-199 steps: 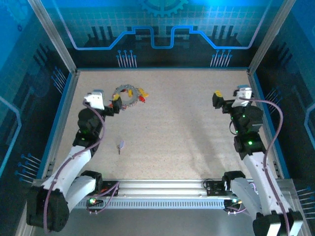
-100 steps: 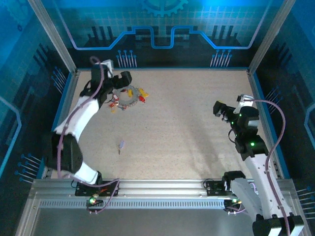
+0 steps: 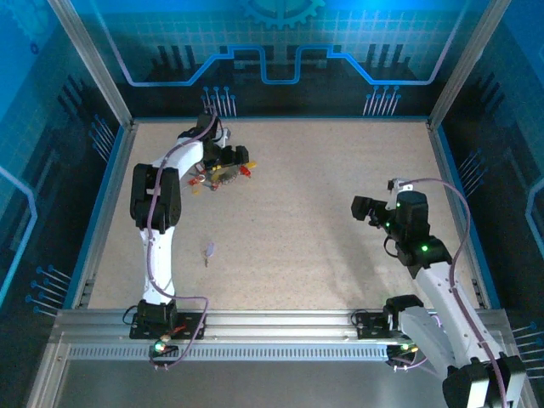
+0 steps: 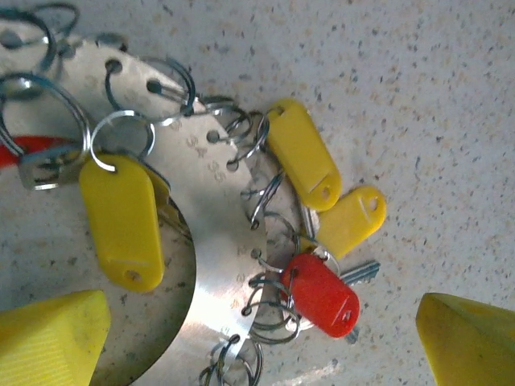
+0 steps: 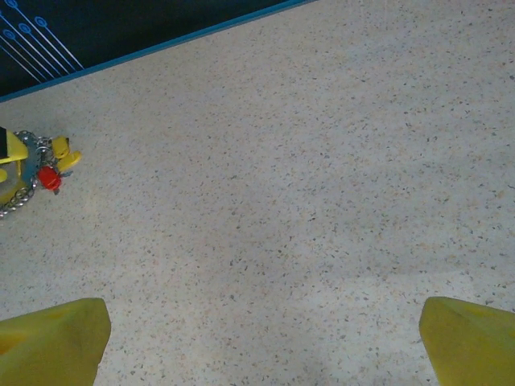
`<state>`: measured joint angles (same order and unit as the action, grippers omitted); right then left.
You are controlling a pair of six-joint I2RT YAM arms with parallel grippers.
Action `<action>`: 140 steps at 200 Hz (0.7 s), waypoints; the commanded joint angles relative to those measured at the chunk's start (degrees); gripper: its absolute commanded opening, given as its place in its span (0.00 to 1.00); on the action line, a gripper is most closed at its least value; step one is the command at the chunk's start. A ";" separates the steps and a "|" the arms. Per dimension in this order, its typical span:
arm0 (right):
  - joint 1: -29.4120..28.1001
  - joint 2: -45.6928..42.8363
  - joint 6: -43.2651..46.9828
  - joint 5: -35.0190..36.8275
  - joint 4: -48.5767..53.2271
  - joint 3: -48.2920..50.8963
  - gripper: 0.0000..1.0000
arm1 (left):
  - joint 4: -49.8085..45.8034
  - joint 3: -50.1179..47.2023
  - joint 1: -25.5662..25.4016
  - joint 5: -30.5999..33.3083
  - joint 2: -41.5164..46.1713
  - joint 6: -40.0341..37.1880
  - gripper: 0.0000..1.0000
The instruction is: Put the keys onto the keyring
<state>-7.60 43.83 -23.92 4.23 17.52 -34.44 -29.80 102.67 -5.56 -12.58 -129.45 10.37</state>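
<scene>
The keyring (image 3: 214,176) lies flat at the far left of the table, a wide grey metal ring (image 4: 216,241) with small wire loops through holes in its rim. Keys with yellow heads (image 4: 121,221) and a red head (image 4: 322,296) fan from it. My left gripper (image 3: 231,158) hovers right over the ring, open (image 4: 257,346), its yellow fingertips (image 4: 50,338) straddling the ring's rim and the red key. A loose pale grey-purple key (image 3: 208,250) lies alone on the table, nearer the arms. My right gripper (image 3: 362,208) is open (image 5: 261,342) over bare table, far from the keyring (image 5: 30,173).
The speckled table (image 3: 314,221) is boxed in by a blue rim and dark walls (image 3: 280,93). The left arm (image 3: 153,204) stretches up the left side. Free room lies between the two grippers.
My left arm has swung from the ring's left side round to the far side and now hangs over the keyring. My right gripper has drifted left and nearer.
</scene>
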 commanded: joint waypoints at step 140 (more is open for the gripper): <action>-6.95 8.72 0.56 -4.62 -1.10 -0.75 0.99 | 17.40 -37.32 -12.30 -2.93 22.18 12.92 0.99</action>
<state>-12.14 49.30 -24.43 2.87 17.15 -34.41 -15.77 71.11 -13.41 -14.68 -111.79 17.67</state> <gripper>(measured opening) 0.992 0.990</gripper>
